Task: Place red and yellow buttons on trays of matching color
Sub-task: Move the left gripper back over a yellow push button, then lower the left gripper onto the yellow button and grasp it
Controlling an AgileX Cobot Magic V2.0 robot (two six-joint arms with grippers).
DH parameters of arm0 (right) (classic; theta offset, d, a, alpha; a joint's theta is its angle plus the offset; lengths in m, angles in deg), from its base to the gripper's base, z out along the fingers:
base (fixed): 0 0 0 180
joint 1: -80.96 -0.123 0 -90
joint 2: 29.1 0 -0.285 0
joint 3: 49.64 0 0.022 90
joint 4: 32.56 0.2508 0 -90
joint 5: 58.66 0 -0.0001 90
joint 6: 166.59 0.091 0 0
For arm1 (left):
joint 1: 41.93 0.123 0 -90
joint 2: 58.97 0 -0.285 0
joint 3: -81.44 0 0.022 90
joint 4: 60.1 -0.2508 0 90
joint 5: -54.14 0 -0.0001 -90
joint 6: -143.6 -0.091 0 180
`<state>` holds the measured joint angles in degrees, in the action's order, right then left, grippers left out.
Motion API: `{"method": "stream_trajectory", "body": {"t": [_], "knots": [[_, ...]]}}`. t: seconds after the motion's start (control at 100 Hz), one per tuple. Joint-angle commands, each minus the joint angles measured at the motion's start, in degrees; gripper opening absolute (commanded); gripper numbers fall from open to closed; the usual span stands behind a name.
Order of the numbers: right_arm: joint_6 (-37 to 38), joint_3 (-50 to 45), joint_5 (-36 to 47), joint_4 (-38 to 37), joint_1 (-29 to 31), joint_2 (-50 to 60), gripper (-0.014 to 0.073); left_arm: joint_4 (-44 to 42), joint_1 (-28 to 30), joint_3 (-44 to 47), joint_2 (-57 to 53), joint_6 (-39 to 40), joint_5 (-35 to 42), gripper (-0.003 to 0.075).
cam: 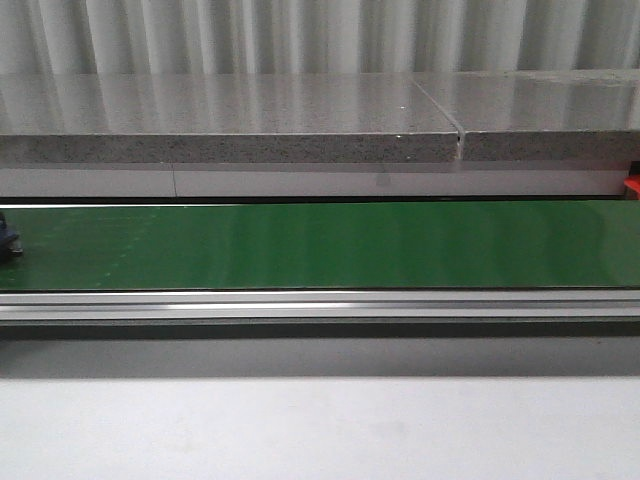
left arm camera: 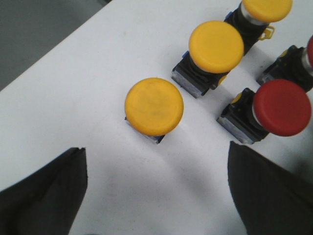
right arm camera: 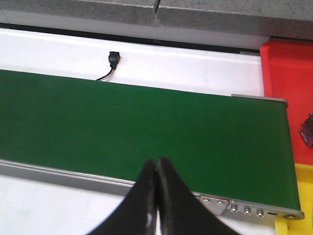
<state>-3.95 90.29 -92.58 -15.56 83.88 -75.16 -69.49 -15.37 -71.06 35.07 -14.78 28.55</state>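
Front view: green conveyor belt (cam: 320,245) runs full width across the middle of the frame, part of one button riding on it at the left edge. Sliver of the red tray (cam: 632,187) at the right edge, the button's dark base at the left edge. No arm and no other buttons visible here.

Left wrist view: left hand (left arm camera: 156,193) released, fingers spread wide at lower left and lower right, nothing between them. Nearest yellow button (left arm camera: 154,106) sits cap-up on the white table (left arm camera: 73,98) at frame center, just above the gap, not touched. Second yellow button (left arm camera: 216,47) in the upper right, a third yellow button (left arm camera: 267,9) cut off at the top edge. Red button (left arm camera: 282,107) at right, near the right finger. Buttons are clustered as a supply pile; the hand looks lined up on the nearest yellow one for a pick.

Right wrist view: right hand (right arm camera: 157,196) clenched, fingertips pressed together at bottom center, holding nothing. It hangs over the belt's near edge, likely waiting. Red tray at upper right, yellow tray (right arm camera: 298,200) at lower right, both past the belt's end. A dark button base lies in the red tray at the right edge, no button on the visible part of the yellow one.
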Motion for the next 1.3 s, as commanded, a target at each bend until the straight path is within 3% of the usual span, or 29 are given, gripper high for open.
{"method": "stream_trajectory", "body": {"t": [0.0, 0.38, 0.76, 0.9, 1.14, 1.29], "knots": [[-0.6, 1.4, 3.3, 0.9, -0.1, 0.4, -0.0067, 0.4, 0.0, -3.1, 0.9, 0.5, 3.2, 0.0562], [-0.6, 1.4, 3.3, 0.9, -0.1, 0.4, -0.0067, -0.7, 0.0, -11.6, 8.8, 0.4, 0.6, 0.0562], [-0.6, 1.4, 3.3, 0.9, -0.1, 0.4, -0.0067, -0.9, 0.0, -12.1, 11.5, 0.4, -0.6, 0.055], [-0.6, 1.4, 3.3, 0.9, -0.1, 0.4, -0.0067, -1.6, 0.0, -12.1, 11.5, 0.4, -1.1, 0.0403], [-0.6, 1.4, 3.3, 0.9, -0.1, 0.4, -0.0067, -2.2, 0.0, -12.1, 10.5, 0.4, -1.9, -0.0015], [-0.6, 1.4, 3.3, 0.9, -0.1, 0.4, -0.0067, -2.1, 0.0, -12.1, 7.1, 0.4, -2.9, -0.0021]]}}
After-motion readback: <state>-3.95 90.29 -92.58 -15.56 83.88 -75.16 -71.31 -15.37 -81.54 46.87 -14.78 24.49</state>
